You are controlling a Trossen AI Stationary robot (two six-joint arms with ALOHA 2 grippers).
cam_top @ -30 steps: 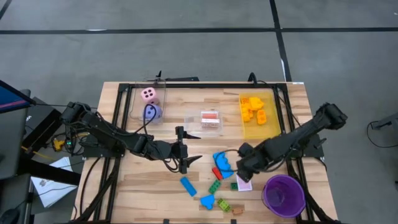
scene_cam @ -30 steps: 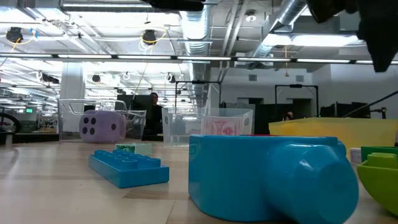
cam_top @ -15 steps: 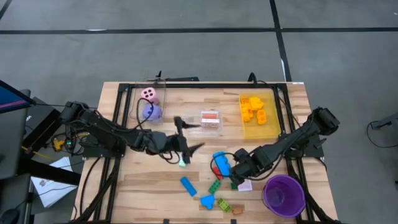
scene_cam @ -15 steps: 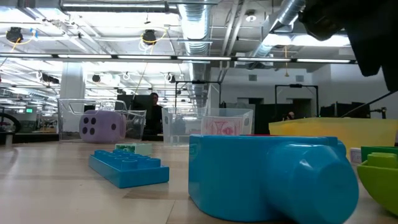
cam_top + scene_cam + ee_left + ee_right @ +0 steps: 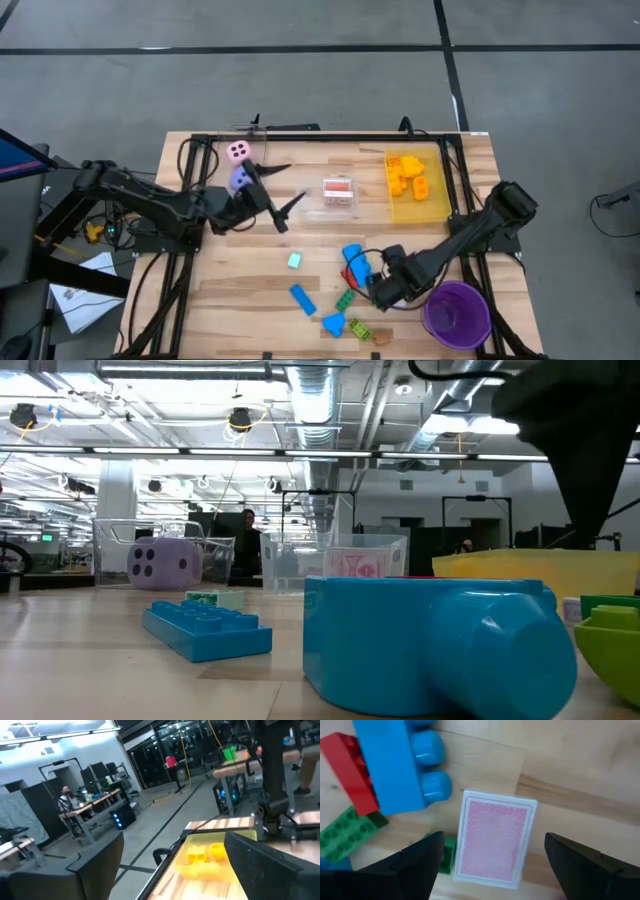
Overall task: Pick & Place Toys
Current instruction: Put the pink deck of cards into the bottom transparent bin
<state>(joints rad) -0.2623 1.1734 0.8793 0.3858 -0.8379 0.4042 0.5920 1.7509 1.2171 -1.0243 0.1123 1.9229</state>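
Loose toy bricks lie on the near half of the table: a big blue brick point(image 5: 355, 262), a red brick point(image 5: 348, 278), a green brick point(image 5: 345, 298), a flat blue brick point(image 5: 302, 298) and a pale green brick point(image 5: 295, 260). A pink-backed card point(image 5: 495, 820) lies flat beside the blue brick point(image 5: 395, 765). My right gripper point(image 5: 383, 292) hangs over it, pointing down and open, one finger on each side of the card point(image 5: 494, 845). My left gripper point(image 5: 290, 185) is raised and open, holds nothing, and points level toward the yellow bin point(image 5: 210, 855).
A clear bin point(image 5: 240, 165) at the far left holds a pink die and a purple die point(image 5: 165, 562). A small clear bin point(image 5: 340, 192) holds cards. The yellow bin point(image 5: 418, 185) holds yellow bricks. A purple cup point(image 5: 455, 312) stands at the near right, beside my right arm.
My left gripper has risen and gone toward the table's far left, turning to point level; the pale green brick now lies uncovered where it was. My right gripper has sunk toward the near edge and rolled about its own line, and now covers the card in the high view.
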